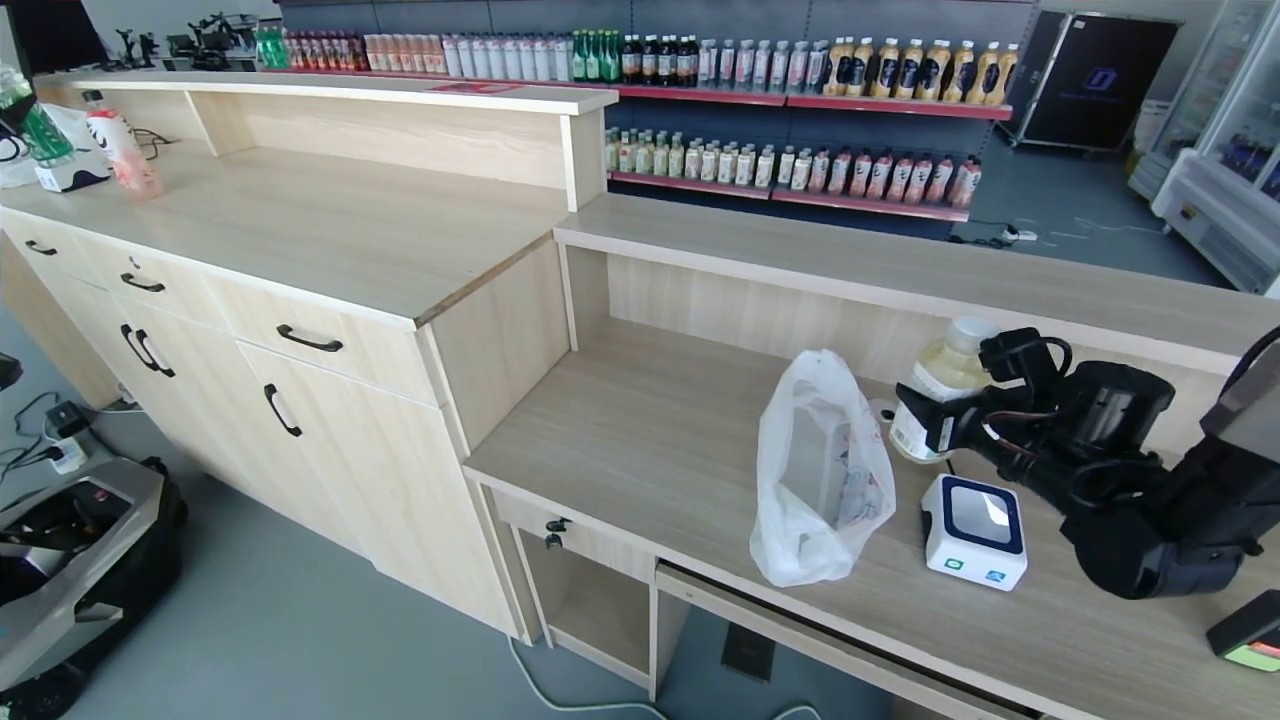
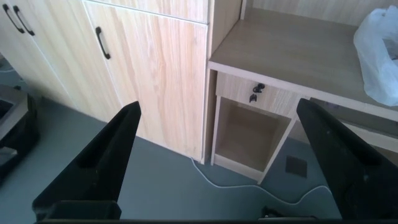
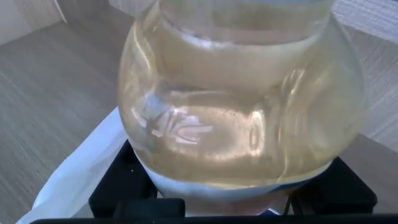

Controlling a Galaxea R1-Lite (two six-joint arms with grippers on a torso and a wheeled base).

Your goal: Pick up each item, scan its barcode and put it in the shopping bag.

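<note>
A bottle of pale yellow drink (image 1: pixel 940 385) with a white cap stands upright just above the lower desk (image 1: pixel 650 430), near its back wall. My right gripper (image 1: pixel 925 422) is shut on its lower body. Up close, the bottle (image 3: pixel 242 118) sits between that gripper's dark fingers (image 3: pixel 124 186). In front of it, a white barcode scanner (image 1: pixel 975 530) lies on the desk, window up. A translucent white shopping bag (image 1: pixel 820 470) stands left of the scanner with something inside. My left gripper (image 2: pixel 219 107) hangs open over the floor, beside the desk's front; the bag (image 2: pixel 379 50) is off to one side.
A taller counter (image 1: pixel 300 220) with drawers adjoins the desk on the left and carries bottles (image 1: pixel 120 150) at its far end. Shelves of drinks (image 1: pixel 760 110) line the back. A dark device (image 1: pixel 1250 630) lies at the desk's front right.
</note>
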